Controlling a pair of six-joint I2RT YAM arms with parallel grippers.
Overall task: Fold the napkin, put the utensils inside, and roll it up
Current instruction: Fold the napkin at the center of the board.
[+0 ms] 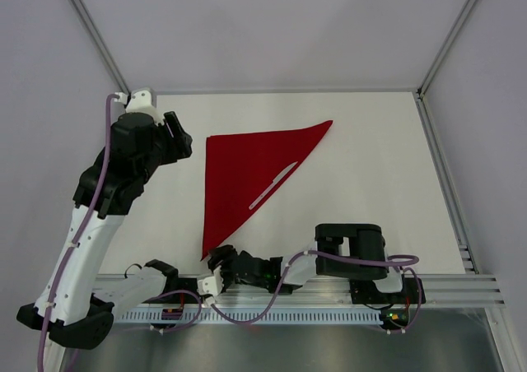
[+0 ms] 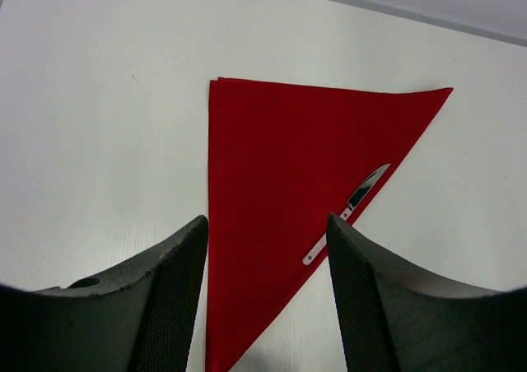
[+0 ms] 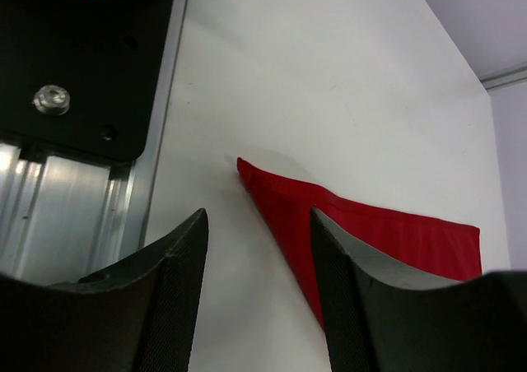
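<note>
At the white surface's (image 1: pixel 370 183) near edge, the right hand (image 1: pixel 218 259) is spread and empty, just beside the near tip of the bright red cloth napkin (image 1: pixel 243 174). The napkin is folded into a triangle and lies left of centre. The right wrist view shows that tip and the napkin's left edge. The left wrist view shows the slim pale knife (image 2: pixel 346 214) along the napkin's long edge, blade pointing far-right. Toward the far left corner, the left hand (image 1: pixel 181 141) hangs spread and empty.

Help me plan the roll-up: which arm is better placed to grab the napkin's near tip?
Right, probably. Its pincer sits open at the napkin's near tip, which shows between its jaws; the left pincer, also open, hangs by the far-left corner.
</note>
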